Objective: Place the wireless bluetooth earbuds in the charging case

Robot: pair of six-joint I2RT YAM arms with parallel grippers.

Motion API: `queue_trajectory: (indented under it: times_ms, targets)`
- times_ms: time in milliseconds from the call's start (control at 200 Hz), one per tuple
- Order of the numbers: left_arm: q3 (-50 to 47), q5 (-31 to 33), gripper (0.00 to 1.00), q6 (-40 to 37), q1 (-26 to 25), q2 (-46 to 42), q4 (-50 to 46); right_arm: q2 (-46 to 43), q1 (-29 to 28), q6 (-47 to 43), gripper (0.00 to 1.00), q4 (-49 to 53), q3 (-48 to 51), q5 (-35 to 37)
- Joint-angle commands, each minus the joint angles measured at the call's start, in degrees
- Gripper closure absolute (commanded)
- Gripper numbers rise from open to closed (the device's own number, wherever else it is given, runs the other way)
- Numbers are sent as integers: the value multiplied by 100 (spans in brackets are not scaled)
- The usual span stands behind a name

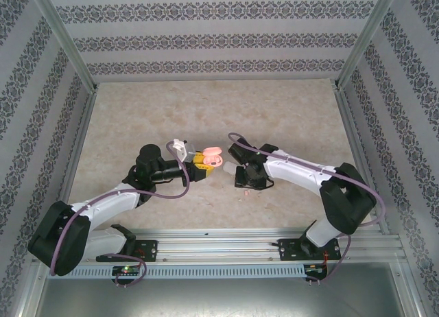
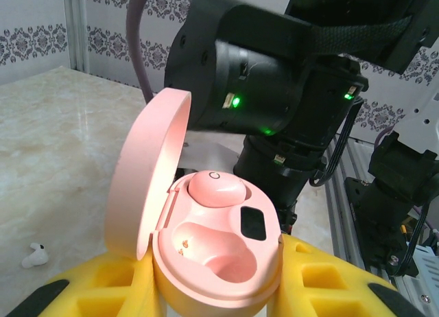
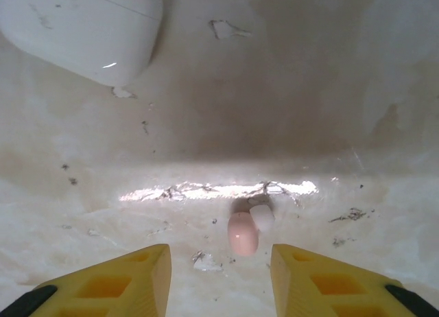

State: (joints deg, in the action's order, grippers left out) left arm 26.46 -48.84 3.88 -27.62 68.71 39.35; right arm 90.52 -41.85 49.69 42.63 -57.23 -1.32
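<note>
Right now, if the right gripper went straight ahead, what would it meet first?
Likely the pink earbud on the table, lying ahead between the fingers of the open right gripper; depth is unclear.

Glossy pink plastic case [image 2: 212,252], smooth pink earbud [image 3: 243,233], polished marble-look table [image 1: 206,111]

The 2 arms stand on black bases [image 1: 134,250] bolted to the silver rail [image 1: 219,243]. Above the rail, the left arm [image 1: 110,200] and right arm [image 1: 302,173] show white links between bulky black joints, each trailed by 1 purple cable [image 2: 140,22]. The right claw [image 3: 219,252] has 2 yellow fingers [image 3: 116,286] black at the base. Green lights [image 2: 235,101] dot a round black housing [image 2: 274,77].
</note>
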Motion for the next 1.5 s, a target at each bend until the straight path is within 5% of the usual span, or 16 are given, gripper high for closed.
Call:
queue_trajectory:
  times_ms: [0, 654, 984, 1499]
  targets:
    - [-44, -19, 86, -86, 85, -143, -46, 291, 10, 128, 59, 121, -15, -33]
    - [-79, -10, 86, -186, 90, -209, -182, 551, -660, 546, 72, -240, -214, -35]
    - [-98, 4, 86, -239, 86, -266, -269, 702, -677, 810, 73, -922, 267, -292]
    - [-115, 8, 86, -248, 88, -265, -262, 141, -492, 832, 73, -397, 677, -9]
